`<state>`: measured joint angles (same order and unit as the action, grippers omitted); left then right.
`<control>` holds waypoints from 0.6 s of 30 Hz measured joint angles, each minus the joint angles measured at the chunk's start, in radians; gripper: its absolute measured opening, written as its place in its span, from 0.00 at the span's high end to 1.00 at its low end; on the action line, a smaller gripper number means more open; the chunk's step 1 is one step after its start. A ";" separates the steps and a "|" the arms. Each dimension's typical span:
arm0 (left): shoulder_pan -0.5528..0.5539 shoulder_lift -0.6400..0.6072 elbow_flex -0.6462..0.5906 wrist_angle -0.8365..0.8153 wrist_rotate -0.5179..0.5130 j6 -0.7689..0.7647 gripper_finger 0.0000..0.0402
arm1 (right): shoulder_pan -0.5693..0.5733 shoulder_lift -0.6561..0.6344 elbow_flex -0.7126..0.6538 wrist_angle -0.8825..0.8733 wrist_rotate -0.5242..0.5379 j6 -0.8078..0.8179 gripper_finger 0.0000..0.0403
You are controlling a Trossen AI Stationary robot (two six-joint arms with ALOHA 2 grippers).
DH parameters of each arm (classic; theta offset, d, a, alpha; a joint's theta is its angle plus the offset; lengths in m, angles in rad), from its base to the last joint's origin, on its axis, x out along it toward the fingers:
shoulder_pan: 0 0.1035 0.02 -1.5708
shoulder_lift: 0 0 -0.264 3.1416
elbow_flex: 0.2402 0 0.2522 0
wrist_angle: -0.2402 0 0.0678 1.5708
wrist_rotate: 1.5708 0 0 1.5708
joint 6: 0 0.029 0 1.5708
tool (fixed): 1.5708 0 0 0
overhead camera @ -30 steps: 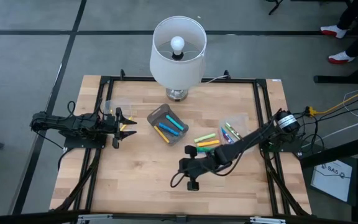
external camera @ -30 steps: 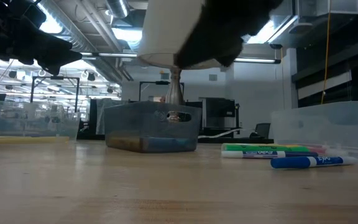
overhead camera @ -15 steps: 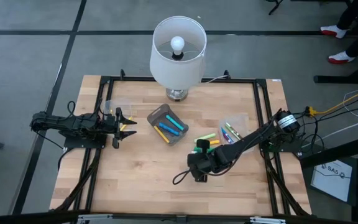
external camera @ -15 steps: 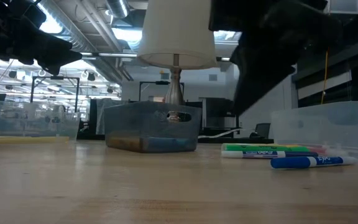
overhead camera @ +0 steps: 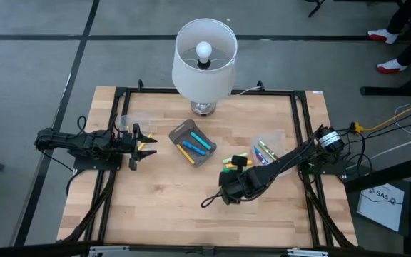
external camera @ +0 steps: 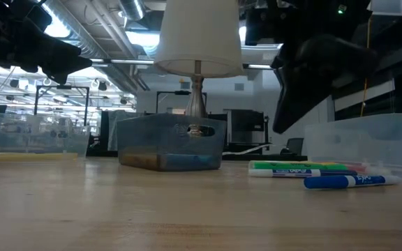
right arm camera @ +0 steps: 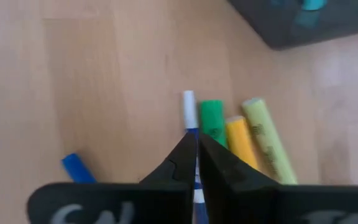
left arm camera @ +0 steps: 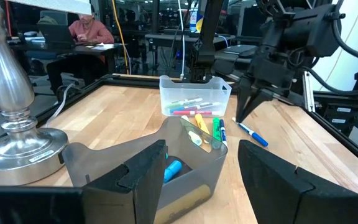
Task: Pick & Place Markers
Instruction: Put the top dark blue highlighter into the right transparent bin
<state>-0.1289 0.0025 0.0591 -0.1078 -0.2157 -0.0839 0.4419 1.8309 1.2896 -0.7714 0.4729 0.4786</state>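
Four loose markers [right arm camera: 229,134] under right gripper [right arm camera: 196,148], jaws together, empty; part them first, then straddle one barrel.

My wooden table [overhead camera: 155,193] is sitting inside a black metal frame [overhead camera: 302,128] on a grey floor [overhead camera: 34,57] crossed by dark seams, and a lamp [overhead camera: 204,53] with a white shade and an unlit bulb is standing at its far edge on a silvery base [left arm camera: 17,146]. Beyond the table, long ceiling lights [external camera: 128,35] are glowing over rows of benches and dark monitors [external camera: 239,129], and a person [left arm camera: 87,30] in a reddish top is sitting at a desk. Someone's red-and-white shoes [overhead camera: 385,36] are showing at the floor's far corner, while cables [overhead camera: 398,125] are trailing beside a dark stand.
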 joint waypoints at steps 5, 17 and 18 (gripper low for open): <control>0.000 0.000 0.000 0.000 0.000 0.000 0.51 | 0.000 0.000 0.000 -0.011 0.023 0.016 0.92; 0.000 0.000 0.000 0.000 0.000 0.000 0.51 | 0.000 0.000 -0.074 0.025 -0.030 0.058 0.72; 0.000 0.000 0.000 0.000 0.000 0.000 0.51 | 0.000 0.000 -0.086 0.026 -0.031 0.066 0.72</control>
<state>-0.1289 0.0025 0.0591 -0.1078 -0.2157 -0.0837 0.4416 1.8313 1.2037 -0.7449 0.4423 0.5448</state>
